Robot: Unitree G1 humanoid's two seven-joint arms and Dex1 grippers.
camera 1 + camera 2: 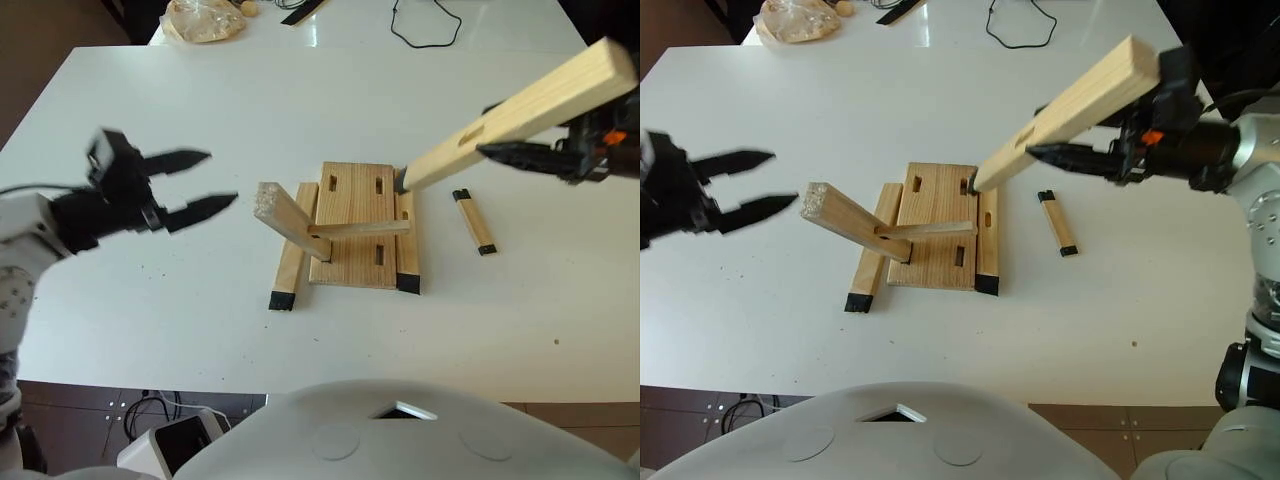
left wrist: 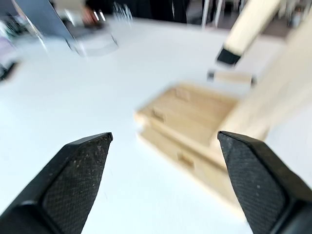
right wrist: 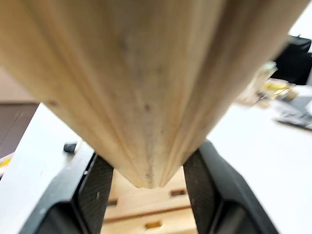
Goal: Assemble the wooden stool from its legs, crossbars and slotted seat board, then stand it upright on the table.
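Note:
The slotted seat board point(image 1: 352, 205) lies flat mid-table. One leg point(image 1: 292, 262) lies along its left side and another point(image 1: 406, 250) along its right. A third leg point(image 1: 284, 216) tilts up over the board's left edge, joined to a thin crossbar point(image 1: 362, 228). My right gripper point(image 1: 1045, 140) is shut on a long leg point(image 1: 520, 108) held slanted in the air. That leg's black-tipped lower end hangs by the board's far right corner. My left gripper point(image 1: 222, 178) hovers open to the left of the tilted leg, holding nothing. A short crossbar point(image 1: 474, 221) lies right of the board.
A crumpled plastic bag point(image 1: 204, 18) and a black cable point(image 1: 425, 30) sit at the table's far edge. Bare white tabletop point(image 1: 150, 300) spreads in front and to the left of the parts. The near table edge runs just below them.

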